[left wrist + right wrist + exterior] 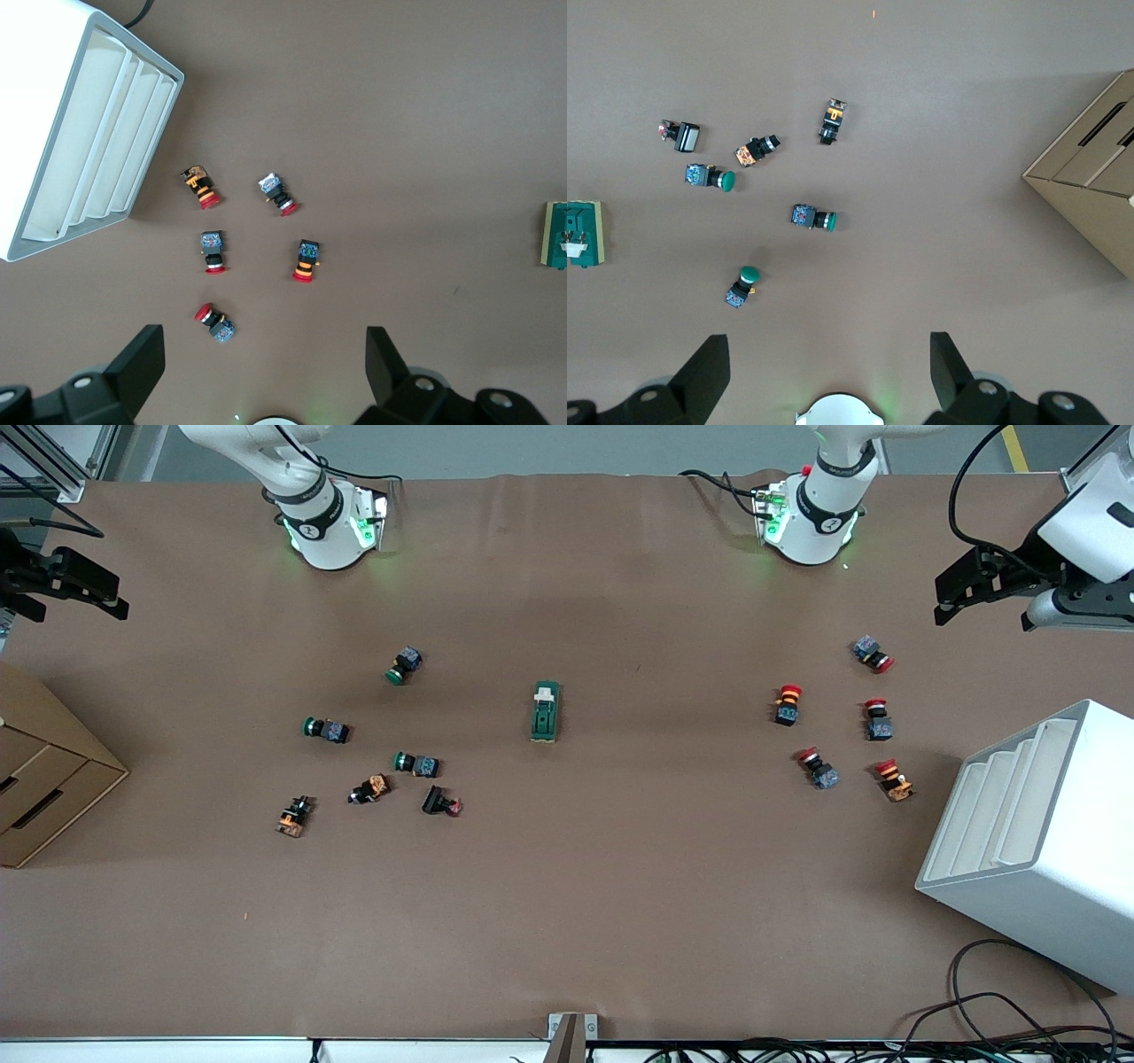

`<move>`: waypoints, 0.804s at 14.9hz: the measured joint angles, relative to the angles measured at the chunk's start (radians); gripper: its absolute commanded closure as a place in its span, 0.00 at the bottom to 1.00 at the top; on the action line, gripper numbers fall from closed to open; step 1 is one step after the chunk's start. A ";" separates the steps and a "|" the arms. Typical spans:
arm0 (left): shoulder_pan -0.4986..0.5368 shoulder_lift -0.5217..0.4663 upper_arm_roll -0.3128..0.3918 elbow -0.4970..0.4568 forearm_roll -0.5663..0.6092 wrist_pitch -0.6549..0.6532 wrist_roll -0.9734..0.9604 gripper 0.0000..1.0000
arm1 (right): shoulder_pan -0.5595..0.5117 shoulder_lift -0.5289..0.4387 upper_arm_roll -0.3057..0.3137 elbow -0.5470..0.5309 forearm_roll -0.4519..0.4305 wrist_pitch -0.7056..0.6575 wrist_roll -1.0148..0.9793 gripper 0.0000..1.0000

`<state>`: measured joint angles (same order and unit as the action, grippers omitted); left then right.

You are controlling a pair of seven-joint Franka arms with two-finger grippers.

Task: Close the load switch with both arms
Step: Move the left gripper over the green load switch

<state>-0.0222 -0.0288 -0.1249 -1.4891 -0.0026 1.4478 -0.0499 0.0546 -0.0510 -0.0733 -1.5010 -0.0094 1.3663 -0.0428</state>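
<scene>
The load switch is lying mid-frame on the counter — small, rigid, likely light and slide-prone; left claw and right claw are hanging wide, empty, at the frame's upper edges — brace its body, press the white lever.

Both arms wait, raised: left gripper at 3 o'clock, right gripper at 9 o'clock, fingers spread.

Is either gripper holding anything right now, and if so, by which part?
Nothing is held. The left gripper and right gripper are both open and up at the table's ends; the load switch lies untouched mid-table.
</scene>
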 measured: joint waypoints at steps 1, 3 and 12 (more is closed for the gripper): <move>0.000 0.000 0.000 -0.001 0.000 0.000 0.000 0.00 | 0.000 0.000 0.000 0.000 0.000 -0.002 0.000 0.00; 0.000 0.001 0.000 -0.002 0.000 0.001 0.000 0.00 | 0.000 0.000 -0.003 0.000 0.000 -0.008 0.000 0.00; -0.095 0.094 -0.137 0.010 0.000 0.046 -0.170 0.00 | 0.001 -0.001 -0.003 0.000 0.000 -0.007 0.000 0.00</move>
<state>-0.1167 0.0654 -0.2622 -1.4793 -0.0025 1.4941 -0.2203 0.0553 -0.0517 -0.0761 -1.5010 -0.0094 1.3596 -0.0428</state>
